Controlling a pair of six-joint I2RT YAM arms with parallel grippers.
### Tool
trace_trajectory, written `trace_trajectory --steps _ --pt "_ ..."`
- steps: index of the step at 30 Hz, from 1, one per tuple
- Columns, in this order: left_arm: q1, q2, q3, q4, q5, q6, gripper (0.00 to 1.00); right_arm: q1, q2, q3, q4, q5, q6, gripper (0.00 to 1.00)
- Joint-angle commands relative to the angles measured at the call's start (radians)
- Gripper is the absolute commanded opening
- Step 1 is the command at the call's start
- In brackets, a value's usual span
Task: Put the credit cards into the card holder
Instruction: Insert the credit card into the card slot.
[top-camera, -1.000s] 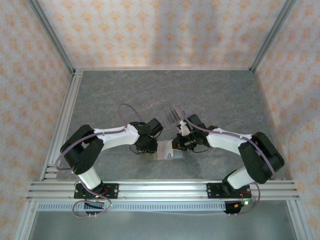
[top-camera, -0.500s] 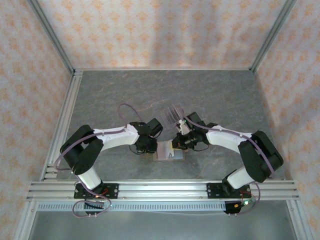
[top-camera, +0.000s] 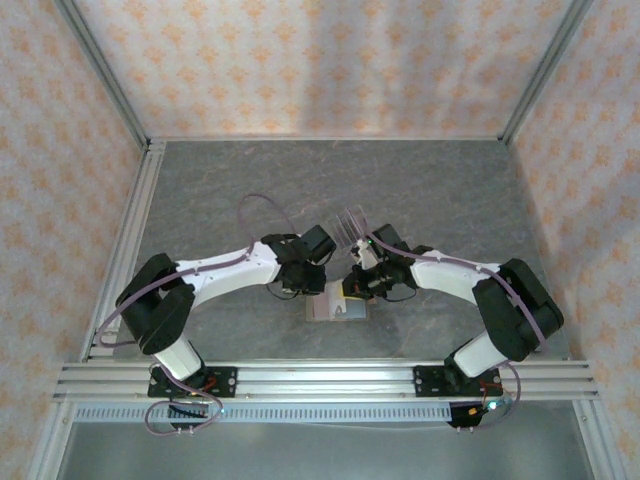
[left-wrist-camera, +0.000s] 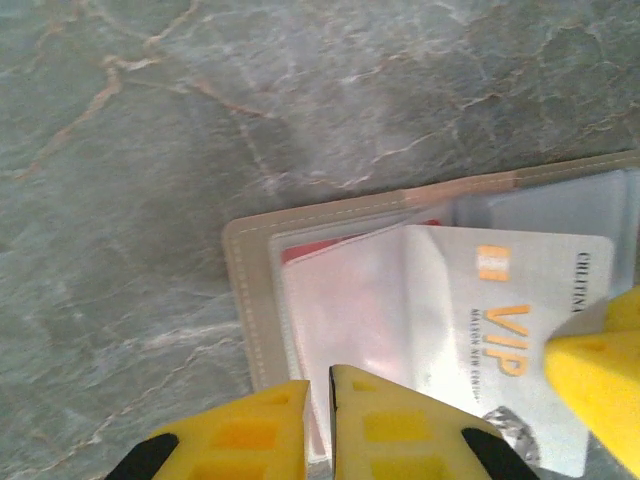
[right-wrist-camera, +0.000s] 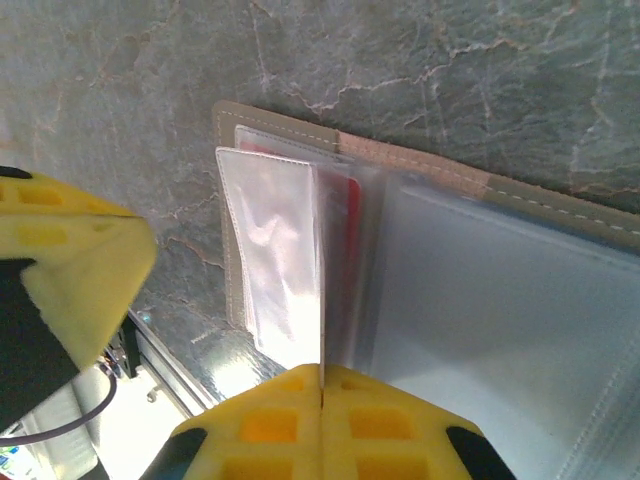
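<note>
left end effector (left-wrist-camera: 320, 392): at the bottom edge of the left wrist view. we see its yellow fingers drawn in to a thin slit over the lower edge of a clear sleeve (left-wrist-camera: 345, 310). we cannot tell whether they pinch it.
right end effector (right-wrist-camera: 322, 378): at bottom centre of the right wrist view. its fingers are pressed together on the upright pale vip card, which is seen edge-on rising from the seam between them.
card holder (left-wrist-camera: 245, 300): it lies open and flat on the surface, with a tan stitched border and its clear sleeves fanned out. in the top view it sits at lower centre, under and between the two end effectors.
red card (right-wrist-camera: 345, 195): tucked inside the sleeves near the holder's upper left corner, with only a strip of it showing.
pale vip card (left-wrist-camera: 500, 330): at centre right of the left wrist view, held upright over the holder with gold lettering in view. a yellow finger of the right end effector overlaps its lower right corner.
surface (left-wrist-camera: 150, 150): grey marbled stone.
slotted stand (top-camera: 350, 225): clear acrylic, just above the end effectors in the top view.
left arm (top-camera: 230, 275), right arm (top-camera: 450, 275): both bend inward from the lower corners to meet at centre.
</note>
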Motion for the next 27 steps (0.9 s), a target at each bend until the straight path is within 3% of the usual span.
trace_trajectory --steps 1,14,27 --pt "-0.011 0.050 0.032 -0.032 -0.016 0.011 0.14 -0.007 0.000 -0.019 0.045 -0.022 0.016 0.00" --pt "-0.010 0.121 -0.015 -0.014 -0.028 0.004 0.13 -0.010 0.044 -0.050 0.064 -0.058 -0.011 0.00" --pt "-0.010 0.119 -0.054 -0.004 -0.034 -0.002 0.13 -0.010 0.075 -0.047 0.020 0.010 -0.029 0.00"
